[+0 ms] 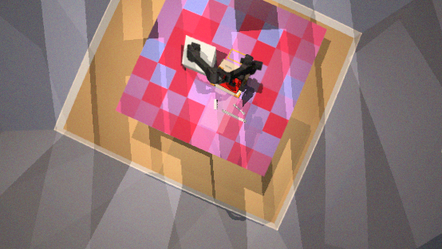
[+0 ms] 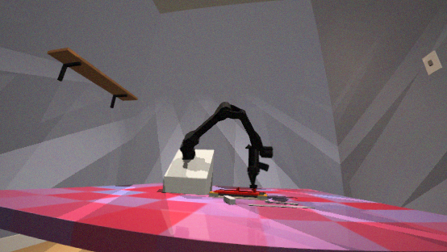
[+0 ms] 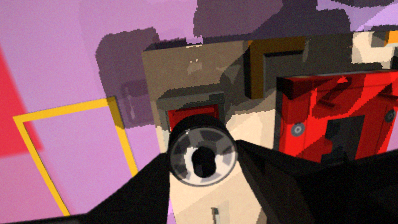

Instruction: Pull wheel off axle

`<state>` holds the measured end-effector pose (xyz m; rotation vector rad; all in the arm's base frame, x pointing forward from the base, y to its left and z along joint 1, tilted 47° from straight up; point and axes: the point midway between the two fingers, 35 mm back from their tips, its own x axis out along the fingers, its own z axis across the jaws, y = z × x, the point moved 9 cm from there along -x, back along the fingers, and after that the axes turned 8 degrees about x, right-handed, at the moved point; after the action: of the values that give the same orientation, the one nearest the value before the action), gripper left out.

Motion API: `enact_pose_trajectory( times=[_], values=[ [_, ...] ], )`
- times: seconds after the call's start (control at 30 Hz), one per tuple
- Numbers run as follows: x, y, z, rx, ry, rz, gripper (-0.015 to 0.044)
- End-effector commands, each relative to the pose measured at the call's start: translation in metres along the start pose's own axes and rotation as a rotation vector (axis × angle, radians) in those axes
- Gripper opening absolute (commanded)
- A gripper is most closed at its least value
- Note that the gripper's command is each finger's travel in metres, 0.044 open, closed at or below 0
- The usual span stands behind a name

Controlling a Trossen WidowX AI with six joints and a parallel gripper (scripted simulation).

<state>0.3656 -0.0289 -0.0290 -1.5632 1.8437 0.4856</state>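
Note:
The wheel (image 3: pixel 203 156), black with a pale spoked face, is between my fingers in the wrist view. My gripper (image 3: pixel 201 153) (image 2: pixel 253 186) is shut on it, low over the beige board (image 3: pixel 182 65). The dark middle of the wheel faces the wrist camera. The upright axle is not distinct, and I cannot tell whether the wheel is still around it. The marked area, a yellow outline (image 3: pixel 65 109), lies on the table beside the board, left of the wheel in the wrist view.
A red part (image 3: pixel 310 100) (image 2: pixel 234 192) sits on the board beside my gripper. A small white block (image 1: pixel 215 104) (image 2: pixel 229 199) and thin pale strips (image 1: pixel 233 116) lie near the board. The arm stands on a white box (image 1: pixel 201 56) (image 2: pixel 190 171).

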Motion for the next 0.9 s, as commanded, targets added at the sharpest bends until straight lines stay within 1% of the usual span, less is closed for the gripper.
enact_pose_trajectory(
  times=[0.0,0.87],
  values=[
    [-0.0157,0.0013,0.0018,-0.023,0.001,-0.016,0.0],
    [-0.0244,0.0019,0.0019,-0.024,0.001,-0.02,0.0]
  ],
)
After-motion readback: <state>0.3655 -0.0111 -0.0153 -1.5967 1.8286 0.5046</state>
